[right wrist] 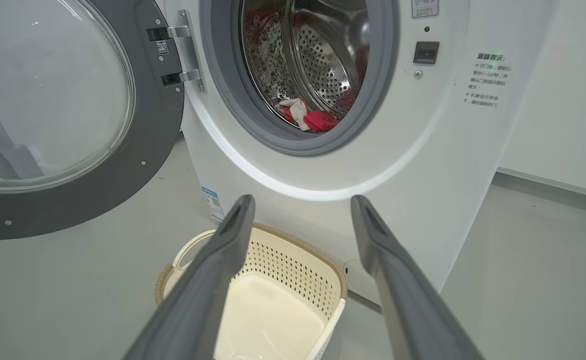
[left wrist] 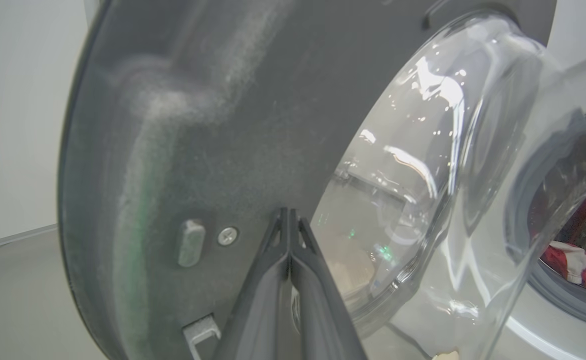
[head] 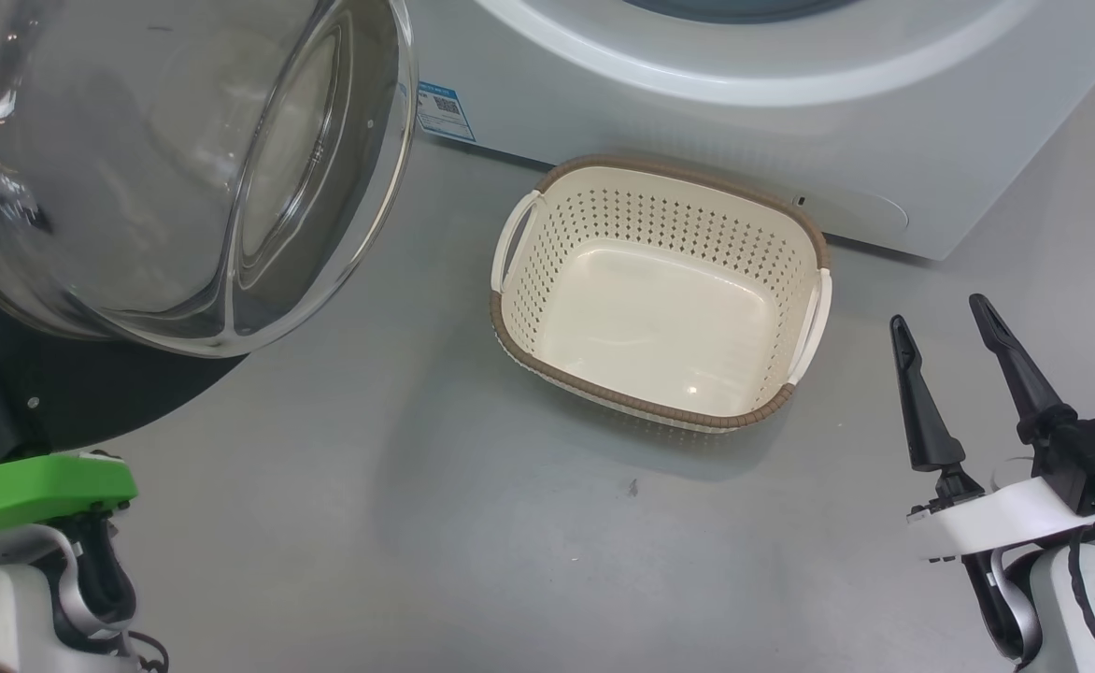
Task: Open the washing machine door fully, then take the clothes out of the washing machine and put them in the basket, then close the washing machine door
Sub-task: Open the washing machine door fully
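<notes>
The washing machine door (right wrist: 98,190) stands swung open to the left of the washing machine (right wrist: 423,175); its glass bowl (head: 183,168) bulges at the head view's upper left. My left gripper (left wrist: 288,214) is shut with nothing in it, its tips against the door's (left wrist: 198,125) grey inner rim beside the glass. Red and white clothes (right wrist: 313,117) lie low in the steel drum, also seen past the glass (left wrist: 573,260). The cream basket (head: 641,404) sits empty on the floor before the machine (head: 697,121). My right gripper (head: 938,313) hangs open to the basket's right, pointing over the basket (right wrist: 293,270) in its wrist view (right wrist: 303,200).
Grey floor spreads around the basket and in front of it. A white wall (right wrist: 563,100) rises to the right of the machine. The green part of my left arm (head: 34,491) sits under the open door at the lower left.
</notes>
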